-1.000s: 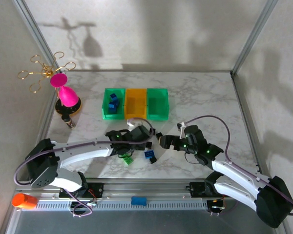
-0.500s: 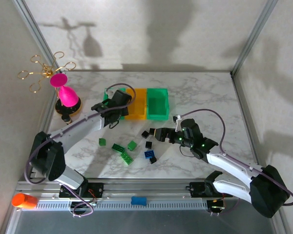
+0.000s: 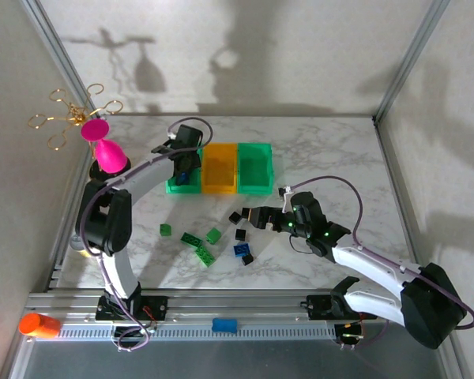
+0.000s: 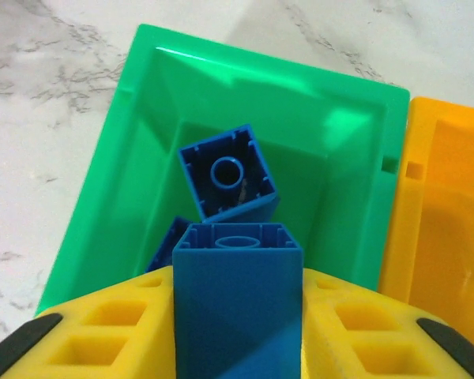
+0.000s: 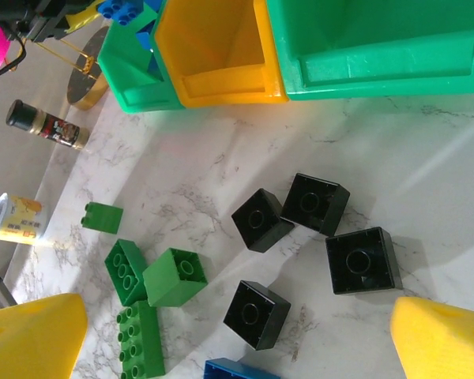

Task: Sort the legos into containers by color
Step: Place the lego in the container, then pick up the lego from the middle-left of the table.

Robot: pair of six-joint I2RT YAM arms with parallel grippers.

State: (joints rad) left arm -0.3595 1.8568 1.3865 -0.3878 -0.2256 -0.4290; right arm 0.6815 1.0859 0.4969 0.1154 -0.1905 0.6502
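The left pincer (image 3: 185, 155) is reaching far forward, clasping a blue brick (image 4: 237, 304) over the left green bin (image 4: 122, 197). The right pincer (image 3: 254, 217) is hovering low, splayed wide, near black bricks (image 5: 312, 204).

A robot laboratory is shown, more exactly a closed test cell. The table (image 3: 332, 150) with a marble pattern is enclosed by plain pale walls (image 3: 300, 47), which are held in aluminium posts (image 3: 411, 57). At the near edge an aluminium rail (image 3: 245, 316) is fixed, and on it the left arm (image 3: 142, 178) and the right arm (image 3: 371, 264) are bolted, with a cable (image 3: 332, 178) left exposed. Unrelated props are set out as for a trial: a pink goblet (image 3: 104, 150), a gold wire stand (image 3: 67, 114), a spice bottle (image 5: 46, 125), a can (image 5: 12, 217), toy bricks (image 3: 214, 235) and plastic bins (image 3: 219, 170)
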